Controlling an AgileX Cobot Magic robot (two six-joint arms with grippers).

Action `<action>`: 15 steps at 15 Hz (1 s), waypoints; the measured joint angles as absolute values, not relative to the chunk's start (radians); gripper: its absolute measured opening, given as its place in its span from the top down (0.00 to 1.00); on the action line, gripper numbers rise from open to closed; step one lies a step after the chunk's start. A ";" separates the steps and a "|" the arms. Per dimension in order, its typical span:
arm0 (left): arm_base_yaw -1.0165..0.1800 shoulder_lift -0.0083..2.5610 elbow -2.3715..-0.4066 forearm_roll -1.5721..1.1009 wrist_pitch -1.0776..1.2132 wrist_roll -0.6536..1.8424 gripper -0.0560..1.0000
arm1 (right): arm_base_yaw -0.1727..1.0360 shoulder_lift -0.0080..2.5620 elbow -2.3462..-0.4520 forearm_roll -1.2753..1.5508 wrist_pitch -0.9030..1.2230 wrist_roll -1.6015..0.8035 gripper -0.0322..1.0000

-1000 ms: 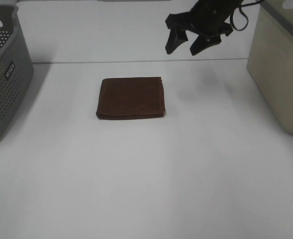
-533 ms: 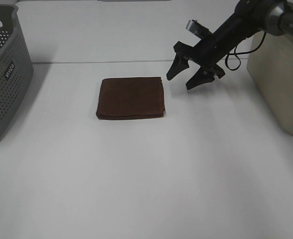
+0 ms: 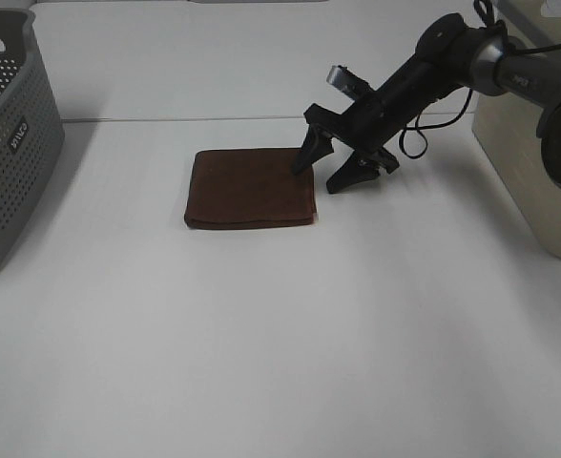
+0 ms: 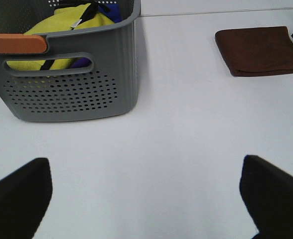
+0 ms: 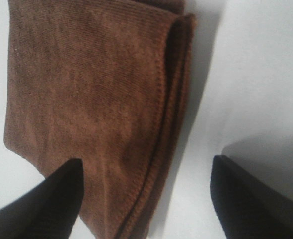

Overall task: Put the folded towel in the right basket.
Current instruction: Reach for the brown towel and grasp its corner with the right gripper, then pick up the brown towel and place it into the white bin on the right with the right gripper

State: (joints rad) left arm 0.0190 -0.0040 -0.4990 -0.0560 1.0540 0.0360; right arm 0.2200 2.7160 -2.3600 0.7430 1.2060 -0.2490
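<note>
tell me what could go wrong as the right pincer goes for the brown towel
1. The open right pincer straddles only the edge of the towel, where the right wrist view shows stacked layers. It may pinch just the top ones, so the towel could unfold when lifted.
2. The right basket has a tall wall, and a drooping towel might catch on its rim.

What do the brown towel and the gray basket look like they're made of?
Brown towel: soft cloth, perhaps cotton or microfibre, matte; fine ribbed weave and a stitched hem show in the right wrist view. Gray basket: probably moulded plastic, satin finish; smooth walls, regular rows of small holes, a cut-out handle.
</note>
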 joint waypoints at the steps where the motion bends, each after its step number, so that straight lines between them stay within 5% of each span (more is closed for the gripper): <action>1: 0.019 -0.004 -0.499 -0.056 1.054 0.036 0.03 | 0.232 2.719 -2.360 0.749 1.193 -0.244 0.30; 6: 0.019 -0.004 -0.499 -0.056 1.054 0.036 0.03 | 0.270 2.749 -2.369 0.822 1.149 -0.225 0.36; 11: 0.019 -0.004 -0.499 -0.056 1.054 0.036 0.03 | 0.276 2.759 -2.368 0.788 1.112 -0.219 0.90; 15: 0.019 -0.004 -0.499 -0.056 1.054 0.036 0.03 | 0.276 2.737 -2.422 0.765 1.171 -0.246 0.90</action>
State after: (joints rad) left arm 0.0190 -0.0040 -0.4990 -0.0560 1.0540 0.0360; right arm 0.2760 2.7370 -2.4220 0.7650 1.1710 -0.2460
